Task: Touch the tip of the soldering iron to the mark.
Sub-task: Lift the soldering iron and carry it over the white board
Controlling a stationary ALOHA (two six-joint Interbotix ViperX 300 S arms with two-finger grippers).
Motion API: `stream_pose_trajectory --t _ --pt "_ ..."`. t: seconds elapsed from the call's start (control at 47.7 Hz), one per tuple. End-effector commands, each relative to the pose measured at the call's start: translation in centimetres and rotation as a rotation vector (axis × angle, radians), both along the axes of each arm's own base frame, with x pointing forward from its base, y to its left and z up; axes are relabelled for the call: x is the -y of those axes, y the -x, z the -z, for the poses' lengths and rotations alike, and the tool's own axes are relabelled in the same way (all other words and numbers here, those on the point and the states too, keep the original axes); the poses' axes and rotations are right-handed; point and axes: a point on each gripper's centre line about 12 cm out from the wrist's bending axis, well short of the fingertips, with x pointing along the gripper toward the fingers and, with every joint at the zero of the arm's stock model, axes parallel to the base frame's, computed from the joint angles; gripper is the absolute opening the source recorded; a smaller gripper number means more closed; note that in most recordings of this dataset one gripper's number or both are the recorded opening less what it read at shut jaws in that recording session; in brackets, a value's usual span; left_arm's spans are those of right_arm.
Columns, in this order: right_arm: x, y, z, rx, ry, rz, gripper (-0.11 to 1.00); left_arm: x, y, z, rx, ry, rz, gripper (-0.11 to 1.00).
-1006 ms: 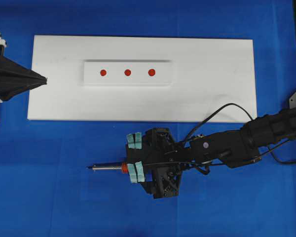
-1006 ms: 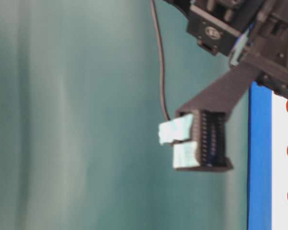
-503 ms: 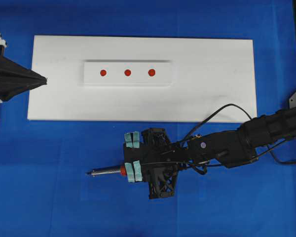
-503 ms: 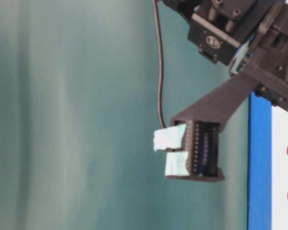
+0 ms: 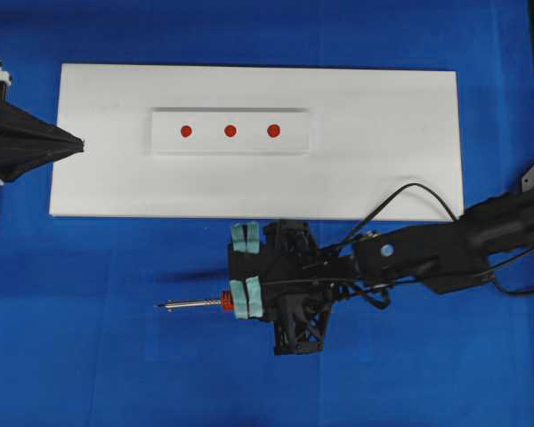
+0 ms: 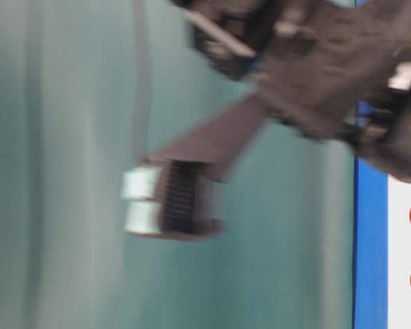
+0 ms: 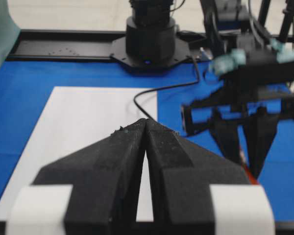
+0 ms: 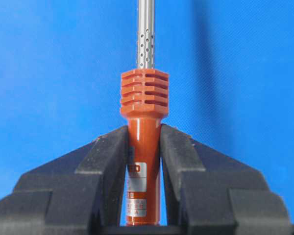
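The right gripper clamps the soldering iron by its red-orange handle, low in the overhead frame. Its shaft points left, over the blue table. The red marks sit up-frame, well apart from the tip. The closed left gripper is idle.

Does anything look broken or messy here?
Nothing stands out. The right pincer holds the soldering iron straight by its orange handle. The white board lies flat with three red dots in a tidy row. The left pincer is shut at the board's edge.
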Motion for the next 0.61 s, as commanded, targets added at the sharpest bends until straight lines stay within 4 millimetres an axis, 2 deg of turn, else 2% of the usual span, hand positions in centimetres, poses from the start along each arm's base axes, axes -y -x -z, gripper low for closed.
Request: stream_pose_trajectory --t 0.0,0.251,0.587 --pt "0.1 0.1 -4.3 0.058 -0.015 0.001 0.07 0.0 -0.1 -0.5 0.017 -0.002 0.000 0.02" --pt "0.3 0.7 -7.0 0.031 0.002 -0.003 0.07 0.0 -0.1 -0.5 0.017 0.000 -0.001 0.02" --pt "0.4 0.7 -7.3 0.035 0.008 -0.004 0.07 0.0 -0.1 -0.5 0.017 0.000 0.000 0.02"
